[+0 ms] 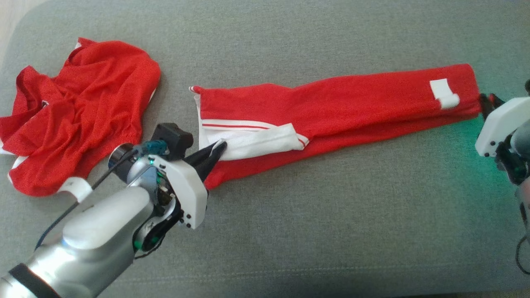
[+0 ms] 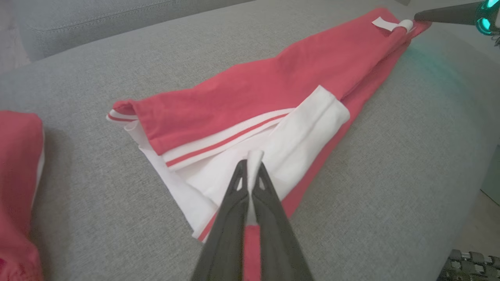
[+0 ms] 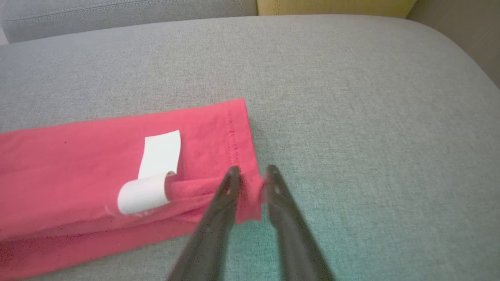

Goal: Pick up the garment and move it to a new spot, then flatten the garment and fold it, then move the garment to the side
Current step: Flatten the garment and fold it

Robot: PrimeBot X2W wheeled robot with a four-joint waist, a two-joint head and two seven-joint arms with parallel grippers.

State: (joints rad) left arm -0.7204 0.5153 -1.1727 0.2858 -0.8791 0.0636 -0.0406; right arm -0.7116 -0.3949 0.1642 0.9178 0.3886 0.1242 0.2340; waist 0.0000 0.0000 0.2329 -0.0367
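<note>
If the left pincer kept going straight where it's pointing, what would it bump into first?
The folded red garment it is pinching. Right ahead of the left pincer lies the garment's white panel, then its red cloth; nothing else stands in between, as far as I can tell.

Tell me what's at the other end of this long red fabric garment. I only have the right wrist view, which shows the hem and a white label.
Observer: At the far end, the left gripper is shut on a white fabric panel of the long red folded garment.
Operator: Is that end lifted off the surface?
Observer: No. In the head view the garment lies flat as a long strip on the grey fabric cushion.
Operator: Anything else on the cushion?
Observer: Yes. A crumpled red fabric garment lies to the robot's left of the strip, apart from it.
</note>
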